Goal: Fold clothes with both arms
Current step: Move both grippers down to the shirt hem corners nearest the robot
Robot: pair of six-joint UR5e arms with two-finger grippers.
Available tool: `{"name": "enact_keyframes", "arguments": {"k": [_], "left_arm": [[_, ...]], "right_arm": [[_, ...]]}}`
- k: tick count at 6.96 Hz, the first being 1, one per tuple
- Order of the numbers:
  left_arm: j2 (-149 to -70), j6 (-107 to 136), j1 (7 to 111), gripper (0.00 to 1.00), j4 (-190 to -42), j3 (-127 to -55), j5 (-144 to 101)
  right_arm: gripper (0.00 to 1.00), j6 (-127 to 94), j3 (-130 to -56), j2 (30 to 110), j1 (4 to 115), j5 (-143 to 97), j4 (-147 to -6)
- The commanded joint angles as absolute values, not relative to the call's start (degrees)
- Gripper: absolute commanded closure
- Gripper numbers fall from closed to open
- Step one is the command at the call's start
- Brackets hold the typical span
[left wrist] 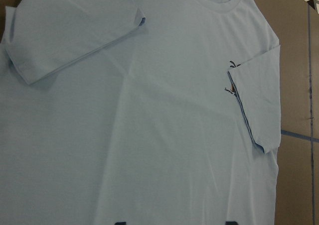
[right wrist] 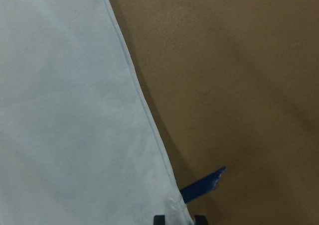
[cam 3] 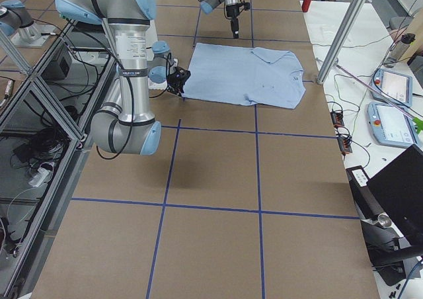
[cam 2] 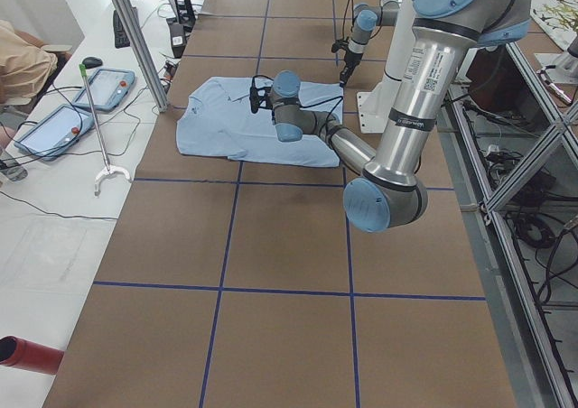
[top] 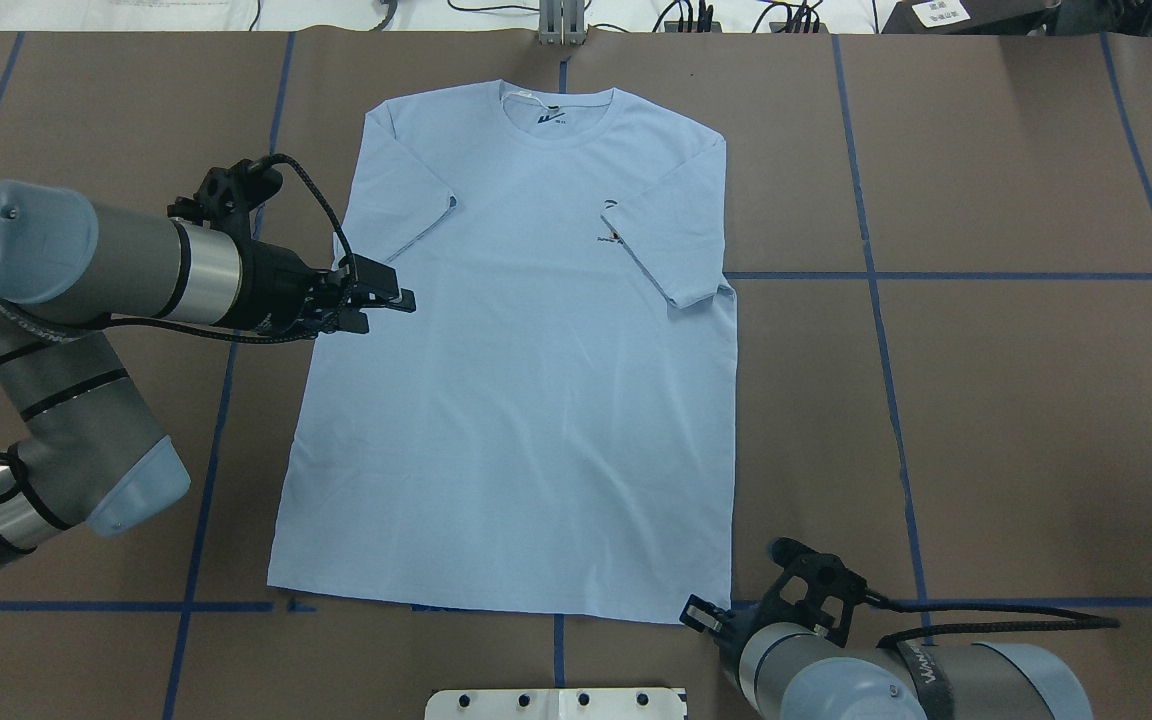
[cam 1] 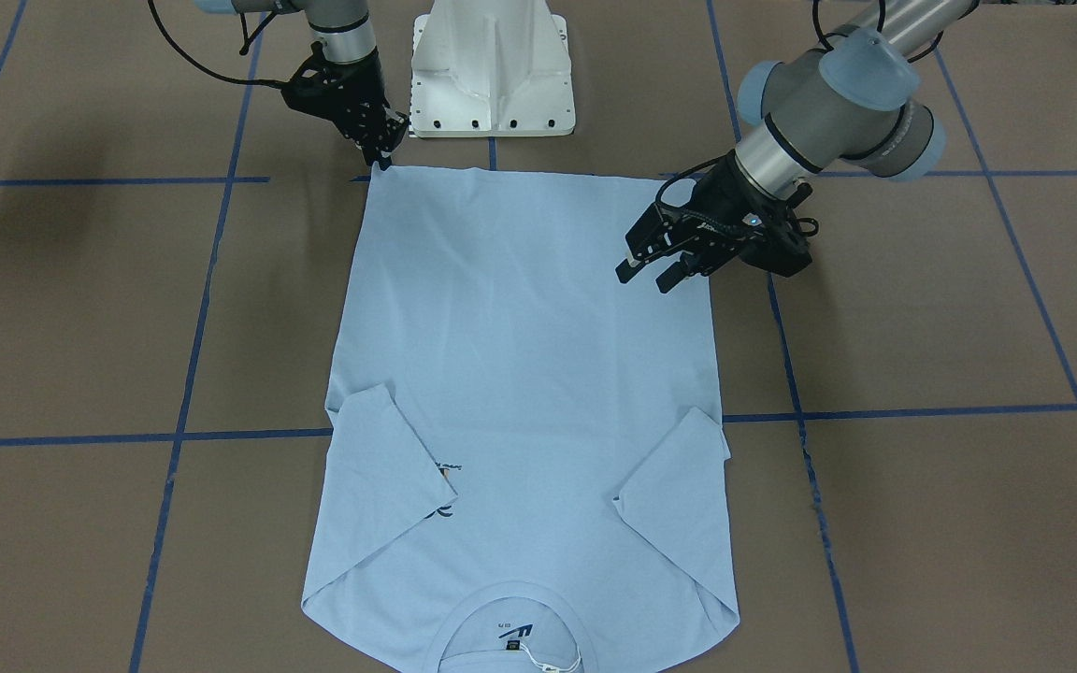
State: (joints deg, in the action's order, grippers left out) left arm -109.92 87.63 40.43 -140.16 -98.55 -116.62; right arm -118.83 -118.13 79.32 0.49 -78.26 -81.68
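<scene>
The light blue T-shirt (top: 516, 400) lies flat on the brown table, collar away from the robot and both sleeves folded inward. The sleeve on my right half covers the chest print (left wrist: 232, 78). My left gripper (top: 386, 310) is open and empty, hovering over the shirt's left side edge below the sleeve; it also shows in the front view (cam 1: 643, 279). My right gripper (cam 1: 380, 157) is down at the hem corner on my right. Its jaws stand narrow around that corner (right wrist: 172, 207) and are still closing on it.
The white pedestal base (cam 1: 492, 75) stands just behind the hem. Blue tape lines (top: 936, 275) cross the table. A metal frame post (cam 2: 135, 38) and tablets (cam 2: 54, 128) stand beyond the far edge.
</scene>
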Motion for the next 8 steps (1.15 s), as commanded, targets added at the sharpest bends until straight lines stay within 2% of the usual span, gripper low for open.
{"name": "enact_keyframes", "arguments": {"k": [1,3,4,5,8], "left_arm": [[-109.7,87.6,40.4,0.27,-140.2,-98.6,-116.5],[-109.4,87.6,40.4,0.27,-140.2,-99.0,-116.5],[-109.4,87.7,40.4,0.26,-140.2,-99.1,-116.5],[-109.3,88.1,40.3,0.26,-140.2,-99.1,-116.5],[-99.9,94.0,31.0,0.23,-136.7,-106.9,-108.3]], "right_arm": [[0.68,-118.8,-118.2,79.5,0.8,-77.9,-81.8],[0.71,-118.8,-118.0,79.6,0.7,-77.9,-81.8],[0.94,-118.8,-118.0,79.6,0.7,-77.9,-81.8],[1.0,-118.8,-117.9,79.7,0.6,-77.9,-81.8],[1.0,-118.8,-121.5,80.6,1.0,-78.4,-81.8]]}}
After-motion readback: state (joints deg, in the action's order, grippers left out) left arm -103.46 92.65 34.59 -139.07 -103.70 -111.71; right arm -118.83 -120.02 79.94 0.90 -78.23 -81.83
